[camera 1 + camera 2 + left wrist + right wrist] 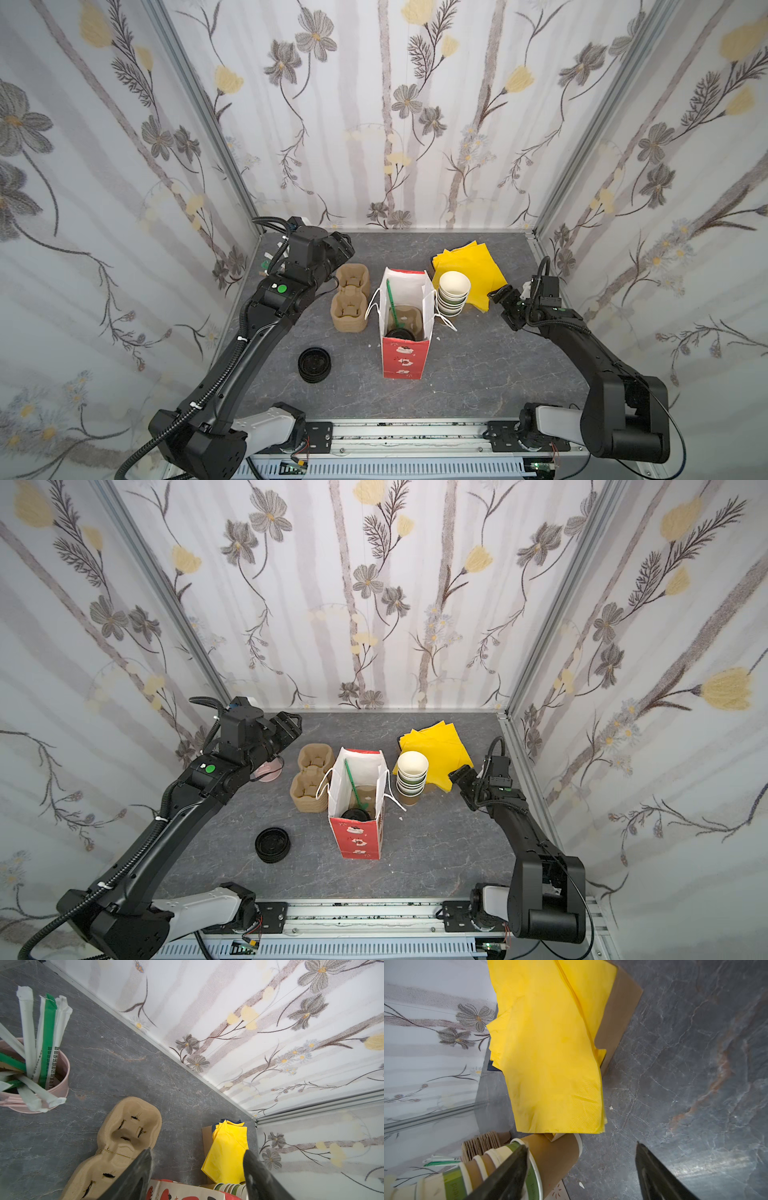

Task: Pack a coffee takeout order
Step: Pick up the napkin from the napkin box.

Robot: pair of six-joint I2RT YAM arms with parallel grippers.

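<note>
My left jaws stand wide and empty near the pulp carriers (350, 305). My right jaws, wide too, hold nothing beside the yellow napkins (467, 262).

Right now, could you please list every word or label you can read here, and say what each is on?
"环保吸管": on a straw wrapper in the pink tub; the rest of that line is unclear.
On the cup stack, green band: lettering too blurred to read.
On the red bag: pictures only, no words legible.

grey table (478, 365), red bag (401, 357) upright, pulp carriers (350, 305), black lids (314, 365), stacked cups (453, 293), pink straw tub (61, 1086)
</note>
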